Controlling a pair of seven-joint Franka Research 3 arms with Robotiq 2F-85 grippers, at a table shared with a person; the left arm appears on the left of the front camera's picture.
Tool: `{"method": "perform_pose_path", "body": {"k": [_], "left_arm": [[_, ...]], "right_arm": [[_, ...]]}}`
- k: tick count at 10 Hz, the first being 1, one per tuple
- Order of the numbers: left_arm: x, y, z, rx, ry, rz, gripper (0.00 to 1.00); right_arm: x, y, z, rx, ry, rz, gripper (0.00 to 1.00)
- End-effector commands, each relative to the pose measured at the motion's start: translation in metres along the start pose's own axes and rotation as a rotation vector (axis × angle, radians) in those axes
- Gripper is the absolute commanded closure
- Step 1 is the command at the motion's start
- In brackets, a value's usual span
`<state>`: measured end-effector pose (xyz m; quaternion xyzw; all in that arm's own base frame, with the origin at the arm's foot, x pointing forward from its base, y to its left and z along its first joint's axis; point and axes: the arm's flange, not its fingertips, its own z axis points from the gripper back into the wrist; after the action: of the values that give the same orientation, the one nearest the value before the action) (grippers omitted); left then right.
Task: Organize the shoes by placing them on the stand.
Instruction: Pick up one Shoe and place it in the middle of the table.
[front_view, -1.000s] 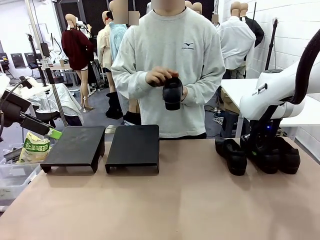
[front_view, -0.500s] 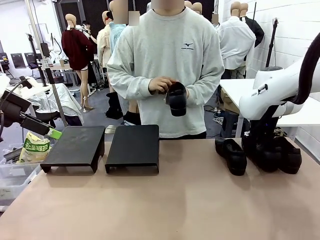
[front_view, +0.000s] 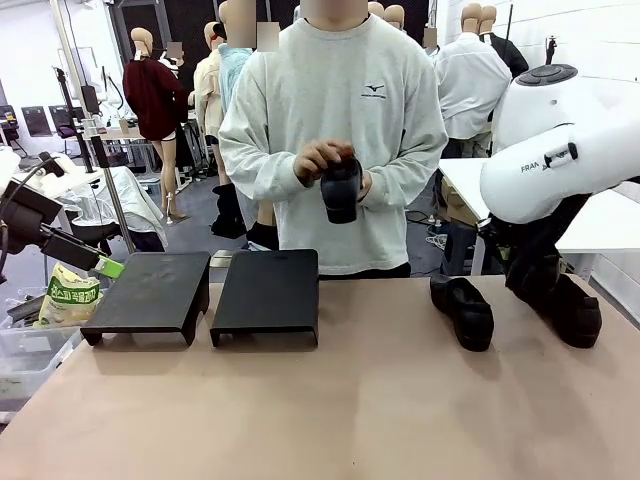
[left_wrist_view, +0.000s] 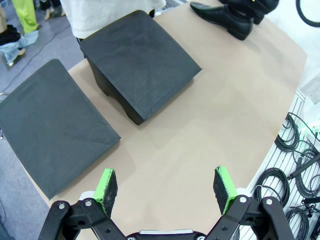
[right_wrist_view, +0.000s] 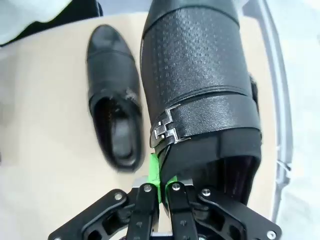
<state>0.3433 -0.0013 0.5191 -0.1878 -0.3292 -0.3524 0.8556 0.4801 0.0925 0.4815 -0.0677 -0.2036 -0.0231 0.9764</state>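
Observation:
My right gripper (right_wrist_view: 161, 172) is shut on the heel rim of a black buckled shoe (right_wrist_view: 200, 100). In the front view that shoe (front_view: 572, 308) hangs toe-down at the table's right end under the white right arm. A second black shoe (front_view: 466, 312) lies on the table beside it, also seen in the right wrist view (right_wrist_view: 112, 95). The person at the far side holds a third black shoe (front_view: 340, 188) in both hands at chest height. Two black stands (front_view: 150, 292) (front_view: 268, 292) sit at the left. My left gripper (left_wrist_view: 167, 187) is open, above the table in front of the stands.
A clear bin with a snack bag (front_view: 70, 295) sits off the table's left edge. Cables (left_wrist_view: 295, 150) hang beside the table in the left wrist view. Bare tabletop (front_view: 350, 400) stretches across the middle and front.
The right arm has risen and carried the buckled shoe up from the group at the right. The person has turned the shoe in their hands. The left arm has not moved.

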Motion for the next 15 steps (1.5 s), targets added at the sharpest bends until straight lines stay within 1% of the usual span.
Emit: {"method": "perform_pose_path", "body": {"k": [1,2,3,4,6,7,8,9,10,11,12,13,14,15], "left_arm": [[-0.002,0.003,0.0,-0.017,-0.009,-0.015,0.0],[-0.002,0.003,0.0,-0.017,-0.009,-0.015,0.0],[-0.002,0.003,0.0,-0.017,-0.009,-0.015,0.0],[-0.002,0.003,0.0,-0.017,-0.009,-0.015,0.0],[-0.002,0.003,0.0,-0.017,-0.009,-0.015,0.0],[-0.002,0.003,0.0,-0.017,-0.009,-0.015,0.0],[-0.002,0.003,0.0,-0.017,-0.009,-0.015,0.0],[-0.002,0.003,0.0,-0.017,-0.009,-0.015,0.0],[-0.002,0.003,0.0,-0.017,-0.009,-0.015,0.0],[-0.002,0.003,0.0,-0.017,-0.009,-0.015,0.0],[-0.002,0.003,0.0,-0.017,-0.009,-0.015,0.0],[-0.002,0.003,0.0,-0.017,-0.009,-0.015,0.0],[-0.002,0.003,0.0,-0.017,-0.009,-0.015,0.0],[-0.002,0.003,0.0,-0.017,-0.009,-0.015,0.0]], "right_arm": [[-0.045,0.016,0.018,-0.029,0.009,-0.055,1.0],[-0.063,0.018,0.04,-0.02,0.015,-0.054,1.0],[-0.075,0.005,0.066,0.09,0.021,0.074,1.0],[-0.047,0.02,0.023,-0.02,0.01,-0.022,1.0],[-0.047,0.02,0.023,-0.02,0.01,-0.022,1.0],[-0.067,0.018,0.039,0.003,0.022,-0.004,1.0],[-0.068,0.043,0.031,-0.064,0.077,-0.091,1.0],[-0.079,0.076,0.035,-0.145,0.087,-0.088,1.0],[-0.099,0.109,0.049,-0.164,0.076,-0.097,1.0],[-0.115,0.133,0.059,-0.211,0.079,-0.124,1.0],[-0.129,0.156,0.06,-0.202,0.128,-0.125,1.0],[-0.138,0.177,0.052,-0.216,0.151,-0.073,1.0],[-0.142,0.197,0.038,-0.213,0.187,-0.019,1.0],[-0.147,0.213,0.021,-0.197,0.235,-0.006,1.0]]}}
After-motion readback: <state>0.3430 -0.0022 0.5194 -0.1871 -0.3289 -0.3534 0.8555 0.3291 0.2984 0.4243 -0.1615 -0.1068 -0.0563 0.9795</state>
